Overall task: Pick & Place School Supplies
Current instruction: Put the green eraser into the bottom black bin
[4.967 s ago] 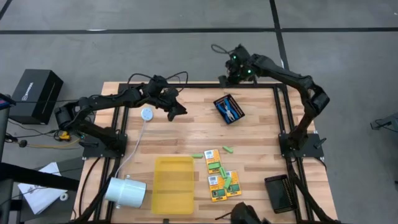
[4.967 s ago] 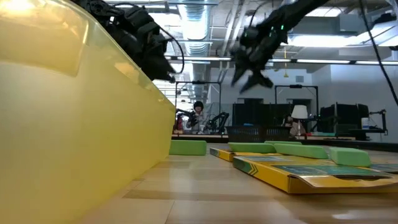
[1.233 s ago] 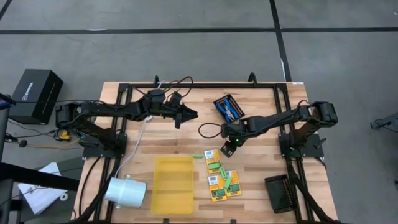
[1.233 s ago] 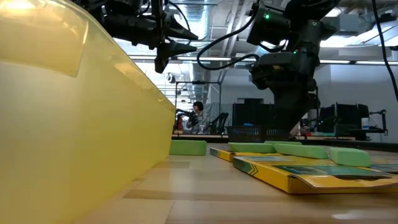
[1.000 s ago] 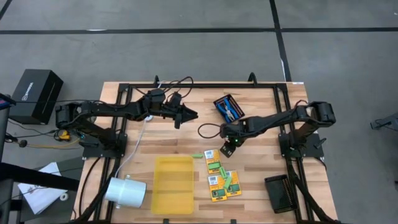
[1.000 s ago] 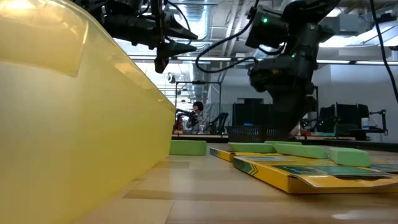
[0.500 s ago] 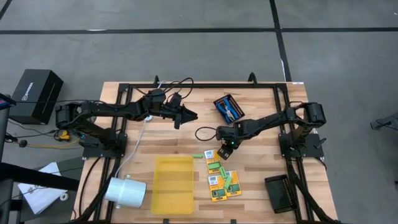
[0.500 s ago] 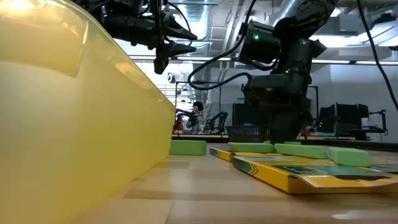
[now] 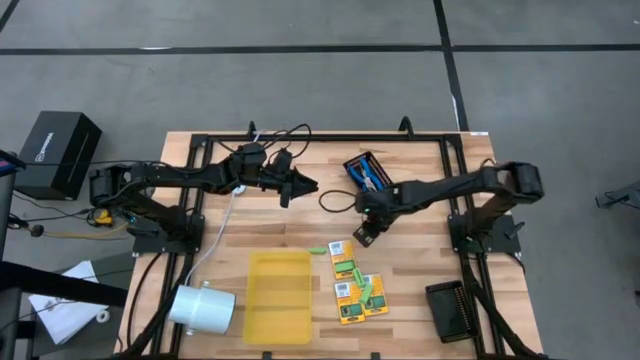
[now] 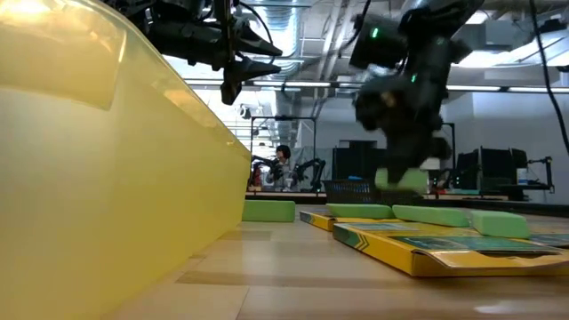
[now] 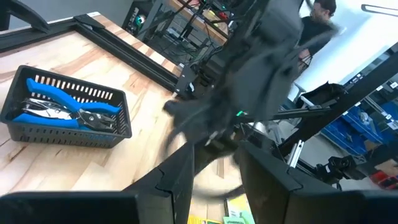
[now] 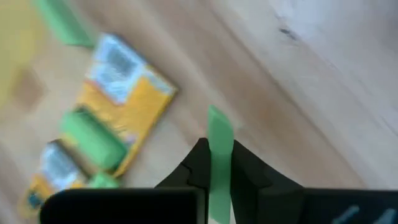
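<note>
The green stick (image 12: 219,163) is short, flat and bright green. The right gripper (image 12: 217,171) jaws are closed on it, above the counter (image 9: 420,270), just beside the nearest of three yellow-and-green boxes (image 9: 343,262). Four other green sticks lie around the boxes. Half a second ago the gripper was lower, at that box. The left gripper (image 9: 308,184) hovers with jaws parted, holding nothing.

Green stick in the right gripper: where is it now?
Green stick is pinched in the right gripper, above mid-table between the pliers basket and the crayon boxes.
</note>
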